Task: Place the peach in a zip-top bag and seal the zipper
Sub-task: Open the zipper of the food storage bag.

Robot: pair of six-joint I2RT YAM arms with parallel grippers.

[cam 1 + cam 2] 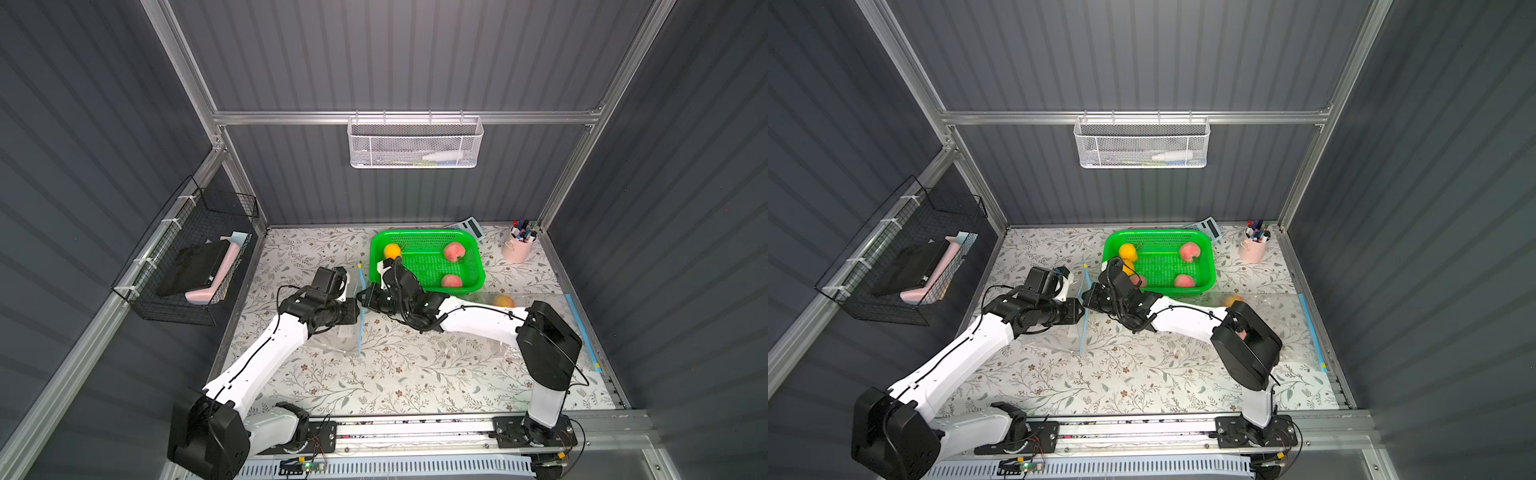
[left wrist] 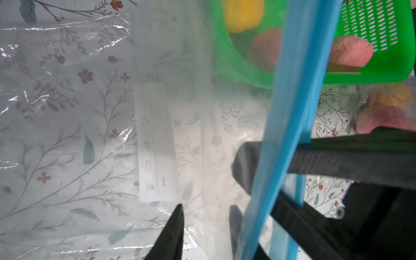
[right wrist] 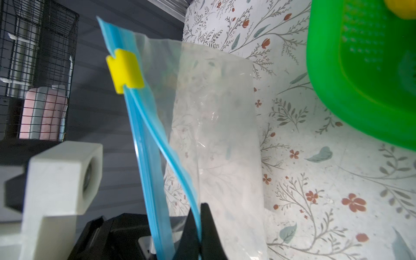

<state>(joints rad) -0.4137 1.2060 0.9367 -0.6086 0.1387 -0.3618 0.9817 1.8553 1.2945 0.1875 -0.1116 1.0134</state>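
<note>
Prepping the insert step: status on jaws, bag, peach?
Jaws: right gripper shut on the blue lip of the zip-top bag, left gripper open beside it. Bag empty. Peaches in green basket, close by bag.

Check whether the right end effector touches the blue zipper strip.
Touching. The right wrist view shows the right end effector pinched shut on one lip of the blue zipper strip.
</note>
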